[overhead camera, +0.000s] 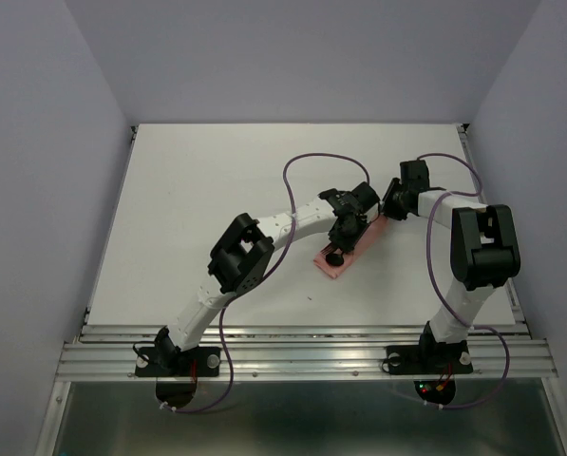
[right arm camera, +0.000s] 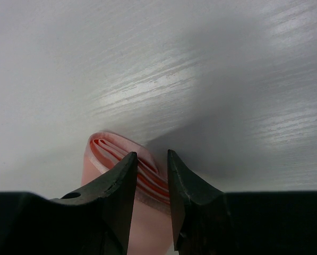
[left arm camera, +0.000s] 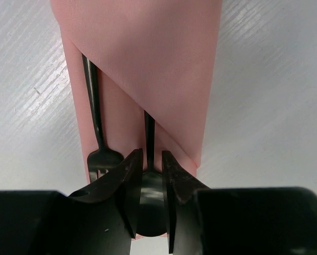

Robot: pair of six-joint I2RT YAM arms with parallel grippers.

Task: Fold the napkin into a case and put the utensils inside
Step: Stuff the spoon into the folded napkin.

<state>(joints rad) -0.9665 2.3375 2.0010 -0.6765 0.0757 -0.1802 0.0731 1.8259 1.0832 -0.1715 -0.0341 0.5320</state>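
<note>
Case flat on table, middle-right | fork and spoon handles tucked in | left pincer nearly closed around spoon bowl, cannot tell if squeezing | right pincer pinching case's far end

Matt cloth napkin, glossy fork

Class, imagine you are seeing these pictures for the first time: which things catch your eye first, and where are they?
The pale salmon-pink cloth folded into a narrow pouch stands out on the white table, right of centre. Seen from the left wrist, a slim black fork and round-bowled black spoon poke from its diagonal pocket, the left gripper flanking the spoon's bowl. The right gripper straddles its layered other end.
</note>
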